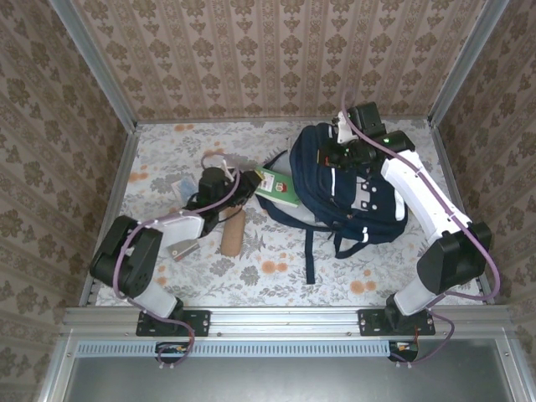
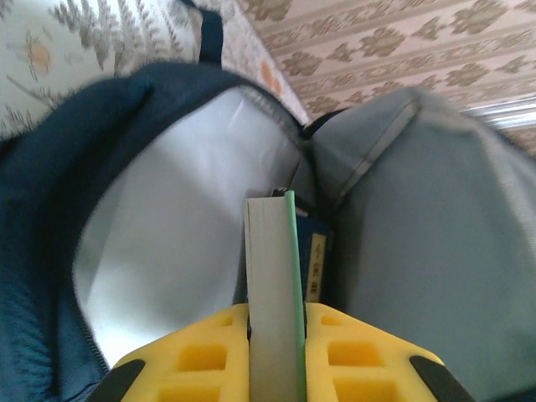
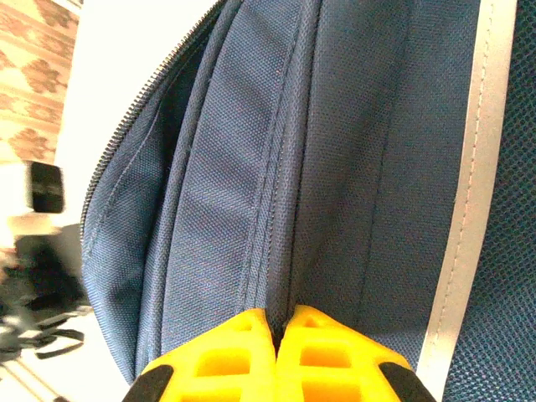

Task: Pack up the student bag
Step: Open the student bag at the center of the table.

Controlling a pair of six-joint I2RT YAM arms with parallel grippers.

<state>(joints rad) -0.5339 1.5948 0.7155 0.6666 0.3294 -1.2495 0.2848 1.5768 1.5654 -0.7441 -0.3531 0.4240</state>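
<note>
Student bag (image 1: 347, 197) fabric pinched between right jaws.

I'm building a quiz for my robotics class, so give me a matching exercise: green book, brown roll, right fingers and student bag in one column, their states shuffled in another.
1. book
2. brown roll
3. right fingers
4. student bag

A. lying on the table
B. pinching a fold of navy fabric
C. open, pale lining showing
D. clamped between the left fingers

Pairs: 1-D, 2-A, 3-B, 4-C
</note>
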